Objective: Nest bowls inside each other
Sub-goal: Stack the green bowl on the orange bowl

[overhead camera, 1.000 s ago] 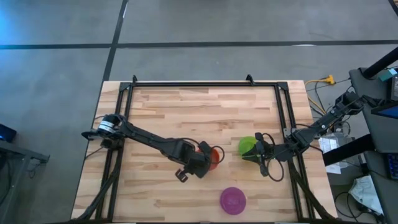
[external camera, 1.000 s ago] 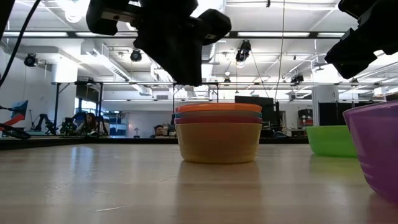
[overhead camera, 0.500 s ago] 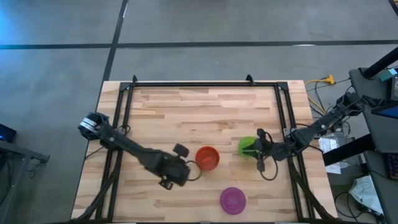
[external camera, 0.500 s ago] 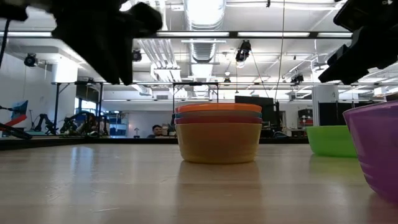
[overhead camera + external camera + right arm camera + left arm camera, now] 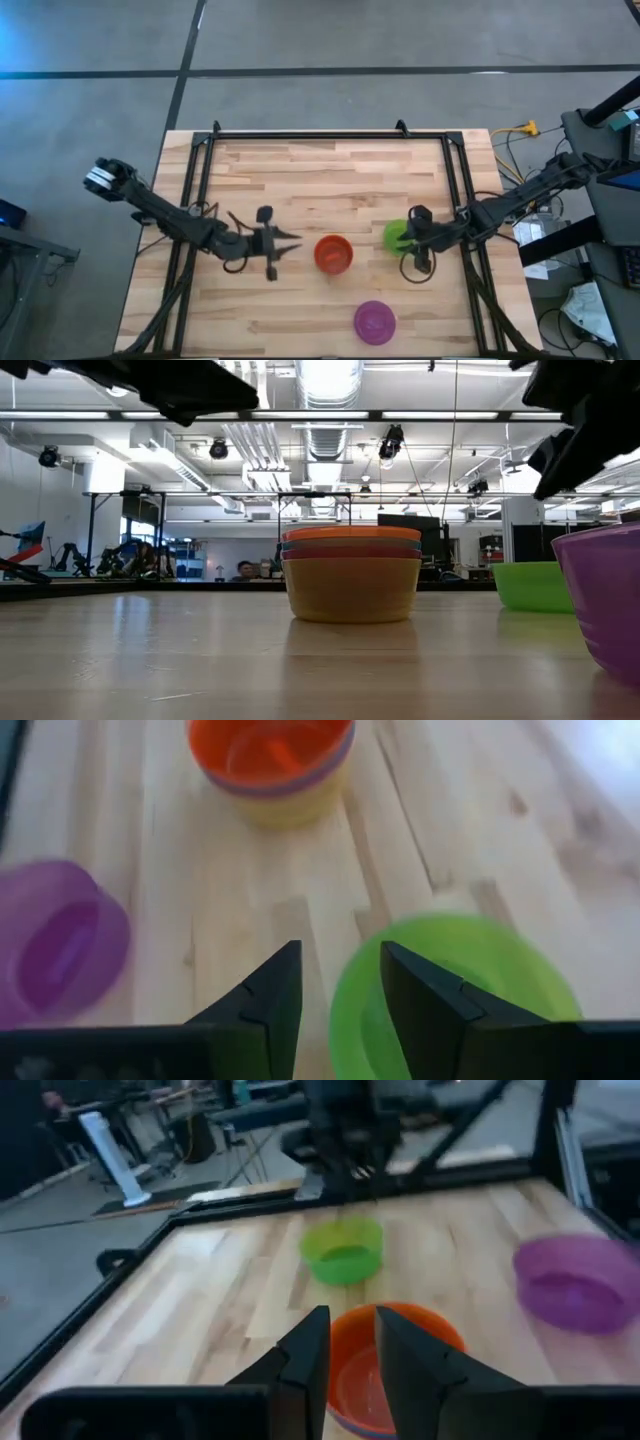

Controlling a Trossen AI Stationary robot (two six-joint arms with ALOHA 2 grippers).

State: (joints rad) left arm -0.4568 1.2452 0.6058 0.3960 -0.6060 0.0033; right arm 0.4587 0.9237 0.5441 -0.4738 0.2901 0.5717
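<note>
green bowl (image 5: 396, 235) sat right of the red-topped stack (image 5: 333, 253) from above, purple bowl (image 5: 374, 322) nearer the front; left gripper (image 5: 287, 241) hung empty, parted, left of the stack. right wrist view: right gripper (image 5: 338, 982), fingers narrowly parted, hovered over the near rim; best to straddle that rim squarely before closing.

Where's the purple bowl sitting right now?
From above, the purple bowl sits alone near the table's front edge, right of centre, in front of the stacked bowls and the green bowl.
</note>
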